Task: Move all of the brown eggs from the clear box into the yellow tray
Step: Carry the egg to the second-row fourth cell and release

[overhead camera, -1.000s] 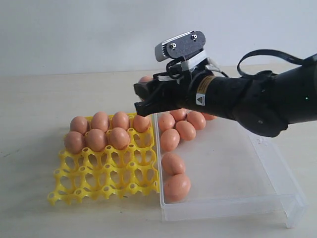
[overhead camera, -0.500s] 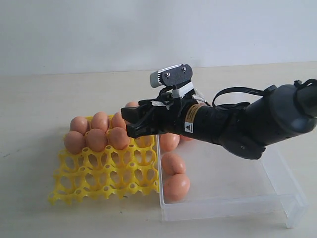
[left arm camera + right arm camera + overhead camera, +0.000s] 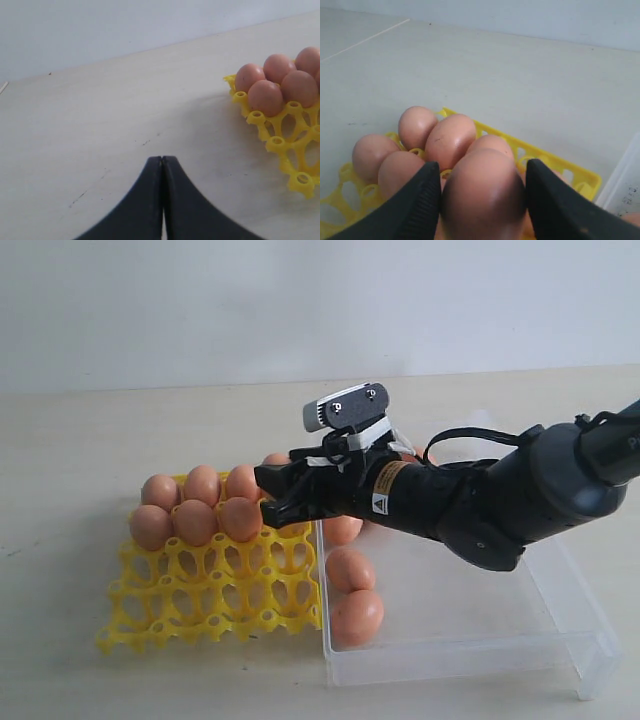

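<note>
My right gripper [image 3: 281, 496] reaches across from the clear box [image 3: 470, 640] to the right side of the yellow tray [image 3: 210, 592]. Its jaws are shut on a brown egg [image 3: 482, 200], held just above the tray's cups beside the eggs standing there. Several brown eggs [image 3: 195, 520] fill the tray's two back rows. Three more eggs [image 3: 352, 570] show along the box's left wall; the arm hides others. In the left wrist view my left gripper [image 3: 162, 159] is shut and empty over bare table, left of the tray [image 3: 295, 145].
The tray's two front rows of cups [image 3: 215, 615] stand open. The box's right part holds nothing. A pale wall [image 3: 300, 300] rises behind the table.
My right arm has come down and to the left, carrying the egg from above the box's back edge to low over the tray. The left gripper shows no change.
</note>
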Available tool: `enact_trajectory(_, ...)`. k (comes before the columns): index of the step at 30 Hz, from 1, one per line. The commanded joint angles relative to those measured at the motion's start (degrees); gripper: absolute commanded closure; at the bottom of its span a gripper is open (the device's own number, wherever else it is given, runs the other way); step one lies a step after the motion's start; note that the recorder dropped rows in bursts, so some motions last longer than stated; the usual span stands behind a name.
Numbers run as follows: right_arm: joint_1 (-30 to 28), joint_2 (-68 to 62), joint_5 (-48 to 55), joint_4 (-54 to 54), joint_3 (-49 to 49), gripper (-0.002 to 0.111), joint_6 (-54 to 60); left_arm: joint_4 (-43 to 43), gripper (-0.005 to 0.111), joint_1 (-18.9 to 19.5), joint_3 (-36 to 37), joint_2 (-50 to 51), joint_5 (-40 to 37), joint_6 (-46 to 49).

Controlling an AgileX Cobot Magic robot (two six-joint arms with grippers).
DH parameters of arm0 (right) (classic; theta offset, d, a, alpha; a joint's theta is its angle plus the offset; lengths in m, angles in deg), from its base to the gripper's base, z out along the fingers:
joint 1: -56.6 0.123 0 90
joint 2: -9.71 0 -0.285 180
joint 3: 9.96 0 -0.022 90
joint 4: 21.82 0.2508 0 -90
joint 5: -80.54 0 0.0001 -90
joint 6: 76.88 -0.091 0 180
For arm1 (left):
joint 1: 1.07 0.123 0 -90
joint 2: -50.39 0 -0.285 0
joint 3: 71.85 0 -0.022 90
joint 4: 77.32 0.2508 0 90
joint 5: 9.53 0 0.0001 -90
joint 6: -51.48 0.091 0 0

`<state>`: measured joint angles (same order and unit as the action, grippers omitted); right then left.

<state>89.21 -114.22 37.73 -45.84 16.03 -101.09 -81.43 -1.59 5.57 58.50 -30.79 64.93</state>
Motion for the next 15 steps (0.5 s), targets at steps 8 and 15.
enact_trajectory(8,0.0,-1.8,0.3,1.0,0.0,0.079,-1.8,-0.1,0.107,-0.1,-0.2,-0.3,0.4,0.0)
enact_trajectory(15,0.0,-1.8,0.5,1.0,0.0,0.053,-1.8,-0.1,0.107,-0.1,-0.2,-0.3,0.4,0.0)
